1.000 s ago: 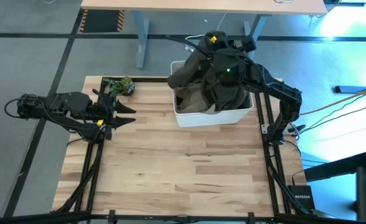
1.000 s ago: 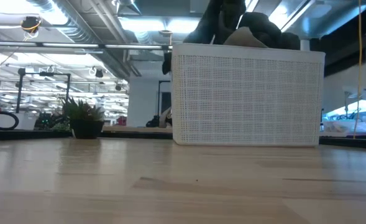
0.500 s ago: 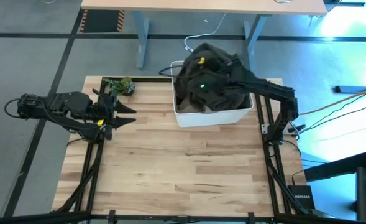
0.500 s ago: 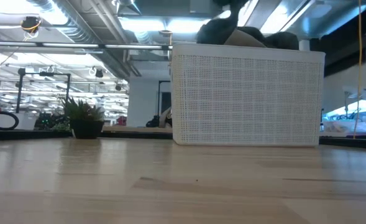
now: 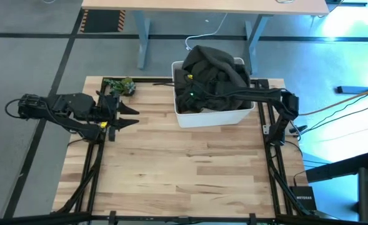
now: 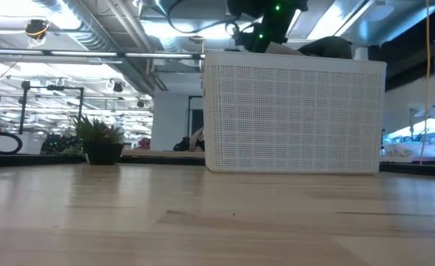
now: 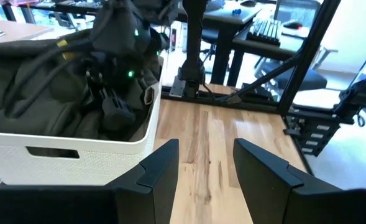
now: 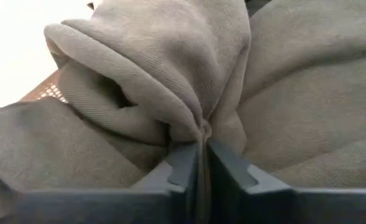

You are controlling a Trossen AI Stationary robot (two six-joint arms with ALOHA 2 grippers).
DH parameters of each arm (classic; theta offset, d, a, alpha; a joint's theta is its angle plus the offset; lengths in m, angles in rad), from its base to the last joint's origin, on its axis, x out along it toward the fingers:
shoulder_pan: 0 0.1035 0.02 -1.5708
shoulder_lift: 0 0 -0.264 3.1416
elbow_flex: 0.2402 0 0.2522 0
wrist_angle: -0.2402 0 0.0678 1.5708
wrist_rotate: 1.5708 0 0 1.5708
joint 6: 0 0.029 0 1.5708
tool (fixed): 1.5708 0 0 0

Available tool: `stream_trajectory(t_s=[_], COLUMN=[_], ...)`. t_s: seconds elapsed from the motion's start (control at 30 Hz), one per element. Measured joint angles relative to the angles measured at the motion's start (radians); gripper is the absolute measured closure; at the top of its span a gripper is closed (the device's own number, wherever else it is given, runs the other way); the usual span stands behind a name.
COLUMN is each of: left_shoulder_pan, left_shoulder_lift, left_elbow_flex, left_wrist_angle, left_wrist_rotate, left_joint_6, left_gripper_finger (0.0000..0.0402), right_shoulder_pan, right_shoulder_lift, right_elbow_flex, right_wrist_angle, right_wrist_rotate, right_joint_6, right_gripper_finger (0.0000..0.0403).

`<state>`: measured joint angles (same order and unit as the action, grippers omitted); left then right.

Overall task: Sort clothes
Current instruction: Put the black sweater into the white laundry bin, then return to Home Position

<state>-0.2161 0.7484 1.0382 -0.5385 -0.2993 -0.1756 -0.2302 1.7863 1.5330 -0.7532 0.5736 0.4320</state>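
A white bin [image 5: 212, 117] at the table's far side holds a heap of olive-green garments [image 5: 216, 61]. It also shows in the low view [image 6: 295, 111] and the left wrist view [image 7: 77, 149]. My right gripper [image 5: 188, 94] reaches from the right into the bin's left part and is shut on an olive-green garment [image 8: 170, 74]. In the low view it [image 6: 269, 26] shows just above the bin's rim. My left gripper [image 5: 132, 115] is open and empty over the table's left side, pointing toward the bin. The other clothes are in the bin. My right gripper pinches a bunched fold of the olive-green garment [image 8: 201, 129] between its two fingers; several layers gather there. The fingers slant down into the bin from the table's right. The garment lies slack on the heap in the bin.
A small green plant clump [image 5: 120, 85] stands at the table's far left corner, shown in the low view too [image 6: 99, 140]. Bare wooden tabletop [image 5: 184, 169] spreads in front of the bin. A desk [image 5: 202, 6] stands beyond the table.
My right gripper has gone down and toward the table's left and near side, into the bin, staying shut on the olive-green garment. The garment, held up above the bin a second ago, has sunk onto the heap in the bin.
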Motion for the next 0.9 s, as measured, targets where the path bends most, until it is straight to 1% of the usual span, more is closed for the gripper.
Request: stream_trajectory(t_s=[0.1,0.23,0.3,0.37,0.5,0.6,0.7,0.8,0.9], left_shoulder_pan=[0.0,0.0,0.0,0.0,0.0,-0.003,-0.012,-0.027,-0.034], left_shoulder_lift=[0.018,0.036,0.04,0.04,0.039,0.037,0.035,0.029,0.016], left_elbow_flex=[0.0,0.0,0.0,0.0,0.0,0.0,0.0,-0.015,-0.045], left_wrist_angle=[0.0,-0.008,-0.014,-0.029,-0.03,-0.029,-0.029,-0.015,0.029], left_wrist_rotate=[0.0,0.0,0.0,0.0,-0.001,0.0,-0.001,0.0,0.0], left_joint_6=[0.023,0.036,0.035,0.03,0.058,0.068,0.082,0.108,0.141], left_gripper_finger=[0.0253,0.0253,0.0253,0.0253,0.0253,0.0253,0.0253,0.0253,0.0253], right_shoulder_pan=[0.0,0.0,0.009,0.032,0.116,0.192,0.258,0.314,0.339], right_shoulder_lift=[-0.002,-0.009,-0.012,-0.012,-0.013,-0.019,-0.027,-0.037,-0.057], right_elbow_flex=[0.064,0.23,0.32,0.4,0.507,0.53,0.523,0.481,0.398], right_wrist_angle=[-0.068,-0.228,-0.3,-0.353,-0.373,-0.372,-0.39,-0.39,-0.343], right_wrist_rotate=[-0.042,-0.211,-0.26,-0.267,-0.199,-0.19,-0.231,-0.266,-0.28], right_joint_6=[0.001,-0.018,-0.011,-0.01,-0.06,-0.129,-0.141,-0.149,-0.168], right_gripper_finger=[0.0305,0.0254,0.0238,0.0229,0.0225,0.0225,0.0226,0.0226,0.0226])
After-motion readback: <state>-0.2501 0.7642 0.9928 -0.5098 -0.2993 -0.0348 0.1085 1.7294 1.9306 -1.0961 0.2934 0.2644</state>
